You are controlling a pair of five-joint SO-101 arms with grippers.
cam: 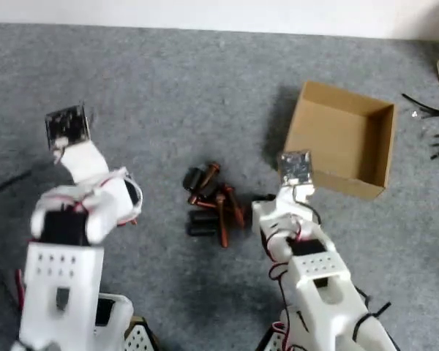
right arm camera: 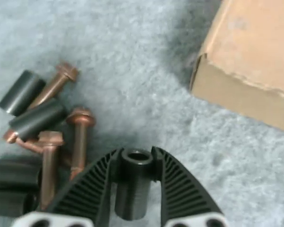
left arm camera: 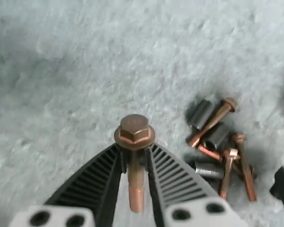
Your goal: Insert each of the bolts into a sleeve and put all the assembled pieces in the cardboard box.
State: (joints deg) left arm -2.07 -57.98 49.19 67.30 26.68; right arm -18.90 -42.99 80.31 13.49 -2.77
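Your left gripper (left arm camera: 136, 147) is clamped on a copper-coloured bolt (left arm camera: 134, 131). It grips the shank just under the hex head, which pokes out past the fingertips. Your right gripper (right arm camera: 136, 156) is clamped on a dark sleeve (right arm camera: 131, 194) with its open bore facing outward, probably so a bolt can enter it in mid-air. The bolt's threaded end points down, free below the fingers, so I judge you need not re-present it first.

The loose bolts and sleeves lie heaped (cam: 212, 205) on the grey surface (cam: 205, 88) between the arms, and the cardboard box (cam: 329, 183) stands just beyond the right arm. The heap overlaps too much to count. The box's near wall hides part of its floor.
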